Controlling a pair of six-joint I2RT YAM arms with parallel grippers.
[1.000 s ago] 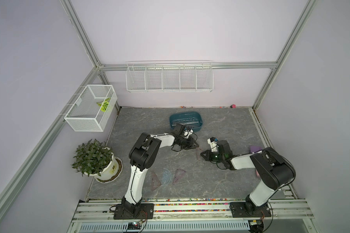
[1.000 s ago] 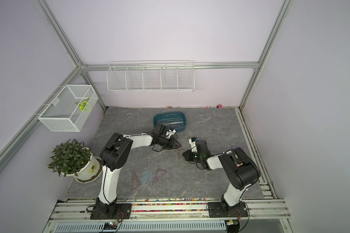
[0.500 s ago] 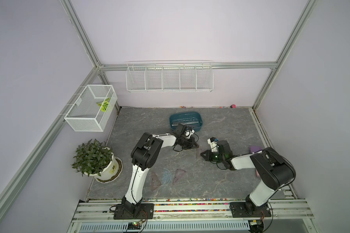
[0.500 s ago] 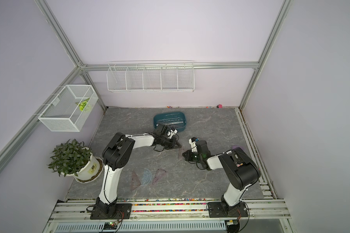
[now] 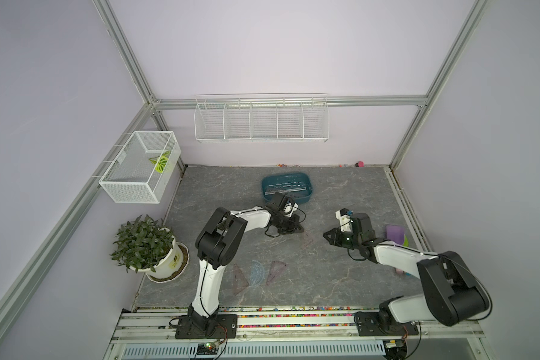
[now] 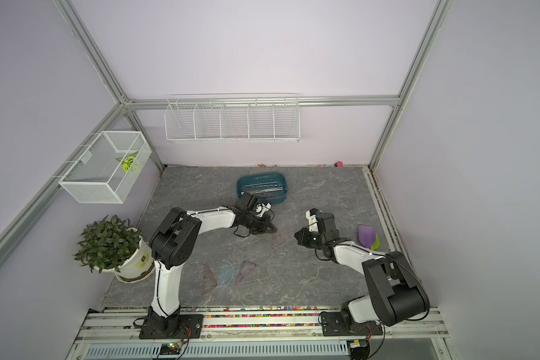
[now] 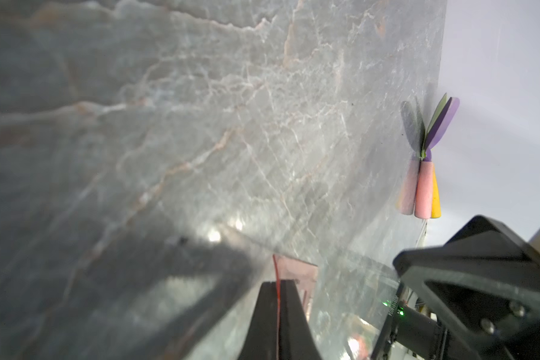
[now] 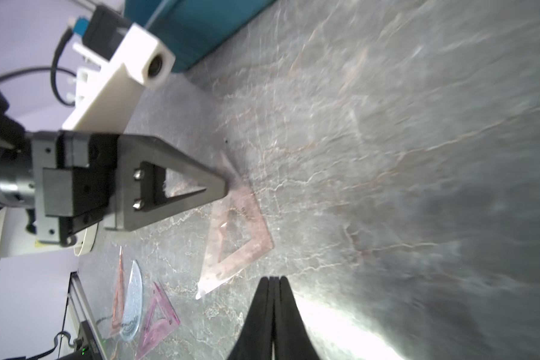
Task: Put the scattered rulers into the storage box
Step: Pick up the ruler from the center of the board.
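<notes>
- The left gripper [image 5: 300,230] hangs low over the middle of the table [image 5: 219,193]. Its fingers [image 7: 267,311] squeeze tight on one corner of a brown-pink triangle ruler [image 8: 237,237].
- The rest of that triangle ruler sticks out toward 5 o'clock from the gripper. I cannot tell if its far edge lies on the table.
- The right gripper [image 5: 326,234] waits at 3 o'clock of the triangle ruler, near but not touching. Its fingers [image 8: 259,314] are pressed together with nothing between them.
- The box [image 5: 306,197] sits at 12 o'clock of the left gripper, its near wall just beside that arm's wrist. Long rulers [image 5: 289,187] lie inside.
- At 7 o'clock, well apart, lie a thin triangle [image 5: 240,280], a half-round ruler [image 5: 256,272] and a pink triangle [image 5: 276,271], edges close together.
- Bare table spreads from 9 to 11 o'clock.
- A purple scoop [image 5: 395,233] lies by the 3 o'clock edge.
</notes>
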